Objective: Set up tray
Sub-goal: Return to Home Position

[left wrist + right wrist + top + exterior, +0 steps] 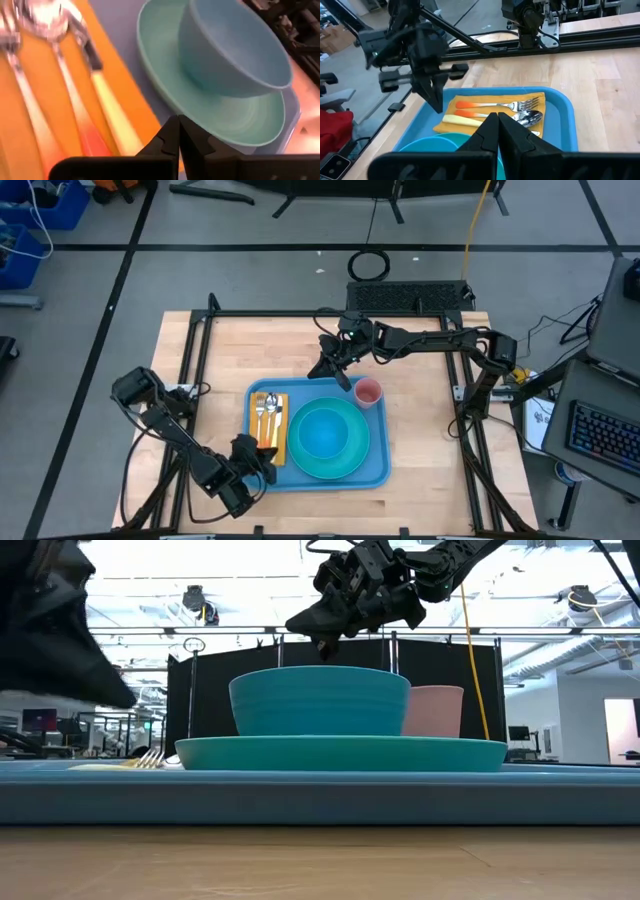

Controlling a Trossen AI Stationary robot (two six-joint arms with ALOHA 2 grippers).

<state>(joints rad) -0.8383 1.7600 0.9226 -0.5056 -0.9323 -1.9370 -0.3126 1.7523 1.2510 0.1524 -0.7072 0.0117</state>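
Observation:
The light-blue tray (378,470) lies on the wooden table. On it stand a teal plate (358,462) with a blue bowl (322,430) on top, and a pink cup (368,392) at its far right corner. An orange napkin (281,432) on the tray's left side carries a fork, a spoon and a knife (265,413). My left gripper (266,458) is shut and hovers over the napkin's near end (145,112). My right gripper (335,373) is also shut, and hangs above the tray's far edge, higher than the bowl (320,700).
A black metal frame (300,314) runs around the table's far and side edges. Bare wood lies to the left and right of the tray and beyond it. Cables and a black mat lie on the floor past the far edge.

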